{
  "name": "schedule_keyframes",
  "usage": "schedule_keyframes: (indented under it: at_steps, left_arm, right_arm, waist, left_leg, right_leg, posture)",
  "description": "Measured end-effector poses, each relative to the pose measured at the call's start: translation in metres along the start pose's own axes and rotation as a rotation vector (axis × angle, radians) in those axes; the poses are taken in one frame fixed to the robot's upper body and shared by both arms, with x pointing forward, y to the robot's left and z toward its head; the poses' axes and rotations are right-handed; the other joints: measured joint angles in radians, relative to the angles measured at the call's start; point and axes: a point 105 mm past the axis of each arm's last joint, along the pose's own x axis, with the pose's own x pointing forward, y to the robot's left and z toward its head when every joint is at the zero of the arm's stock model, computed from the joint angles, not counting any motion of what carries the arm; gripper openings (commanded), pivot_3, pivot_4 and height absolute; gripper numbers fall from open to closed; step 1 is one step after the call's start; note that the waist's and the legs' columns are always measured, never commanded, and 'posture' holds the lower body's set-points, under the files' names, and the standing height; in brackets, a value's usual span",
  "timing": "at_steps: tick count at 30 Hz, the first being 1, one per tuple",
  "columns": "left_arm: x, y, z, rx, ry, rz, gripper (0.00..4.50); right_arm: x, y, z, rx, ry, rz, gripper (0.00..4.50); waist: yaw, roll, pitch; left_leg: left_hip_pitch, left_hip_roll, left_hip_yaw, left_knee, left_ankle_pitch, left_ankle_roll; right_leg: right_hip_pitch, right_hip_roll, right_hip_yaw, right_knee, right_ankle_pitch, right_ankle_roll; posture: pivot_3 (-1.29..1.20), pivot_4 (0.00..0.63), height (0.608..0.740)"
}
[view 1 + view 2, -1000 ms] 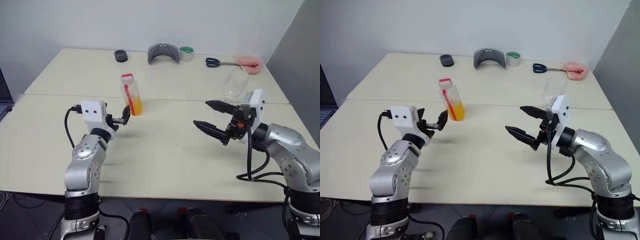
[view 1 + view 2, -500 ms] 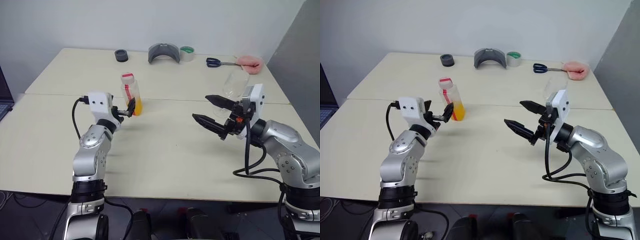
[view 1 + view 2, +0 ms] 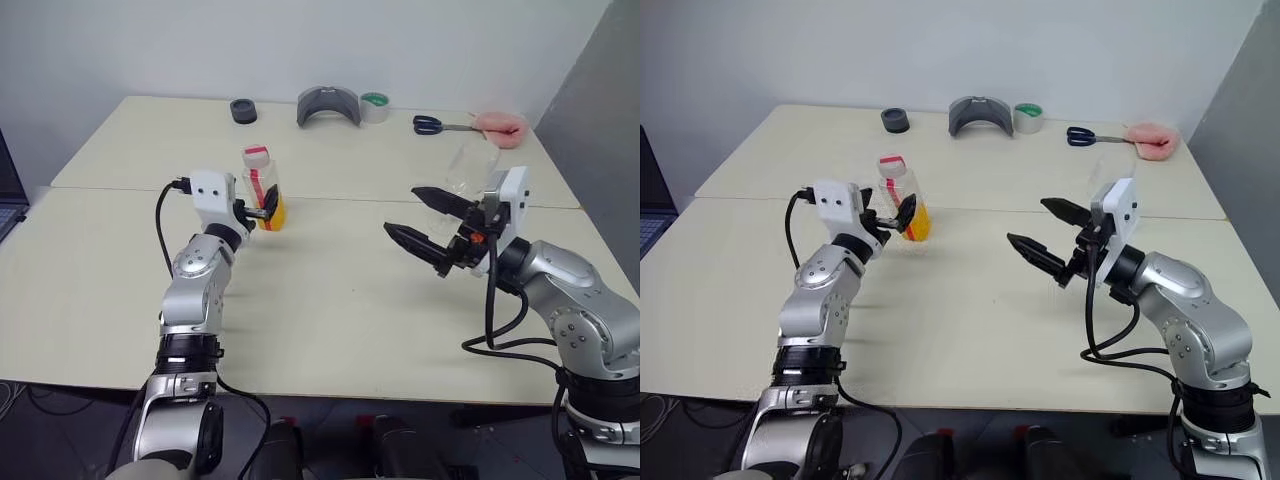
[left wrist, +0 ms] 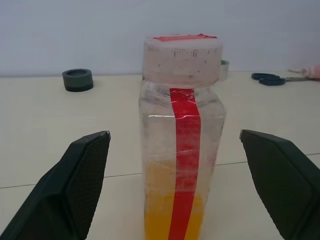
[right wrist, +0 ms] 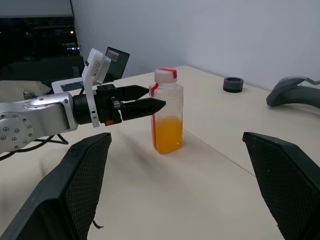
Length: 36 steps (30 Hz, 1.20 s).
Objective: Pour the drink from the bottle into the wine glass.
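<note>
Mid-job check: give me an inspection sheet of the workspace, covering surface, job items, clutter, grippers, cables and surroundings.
Surface: two pale tables pushed together, seam across the middle.
Job's things: bottle upright, cap on, drink filling its lower part; wine glass standing beyond the right gripper.
Clutter: along the far edge, black ring, grey curved piece, tape roll, scissors, pink object.
Grippers: left gripper open, fingers just short of the bottle, not touching; right gripper open, holding nothing.
Cables: black cable looping off the left wrist; another off the right.
Surroundings: white wall; dark object at far left.
</note>
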Motion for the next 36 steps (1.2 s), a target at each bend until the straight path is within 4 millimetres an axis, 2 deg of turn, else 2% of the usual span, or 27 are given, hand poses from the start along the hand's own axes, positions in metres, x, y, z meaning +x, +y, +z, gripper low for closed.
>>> schedule_keyframes:
  at_steps: [6, 12, 36]
  left_arm:
    - [0.014, -0.001, -0.007, -0.007, 0.004, -0.005, 4.46]
    - [0.028, -0.008, 0.003, 0.018, -0.042, -0.035, 4.46]
    - [0.039, -0.009, -0.011, 0.011, -0.038, -0.012, 4.46]
  right_arm:
    - [0.0, -0.001, -0.001, 0.002, 0.004, -0.016, 4.5]
    - [-0.001, 0.0, 0.001, -0.009, 0.0, -0.027, 4.5]
    - [-0.004, -0.001, 0.0, -0.015, 0.017, -0.059, 4.5]
  waist:
    - [0.001, 0.0, 0.0]
    - [0.002, 0.0, 0.0]
    - [0.006, 0.0, 0.0]
  left_leg:
    - [0.0, 0.0, 0.0, 0.0, 0.0, 0.0]
    - [0.0, 0.0, 0.0, 0.0, 0.0, 0.0]
    - [-0.001, 0.0, 0.0, 0.0, 0.0, 0.0]
  right_leg:
    - [0.0, 0.0, 0.0, 0.0, 0.0, 0.0]
    - [0.0, 0.0, 0.0, 0.0, 0.0, 0.0]
    - [0.0, 0.0, 0.0, 0.0, 0.0, 0.0]
  posture:
    - [0.0, 0.15, 0.74]
    - [0.0, 0.15, 0.74]
    - [0.0, 0.15, 0.74]
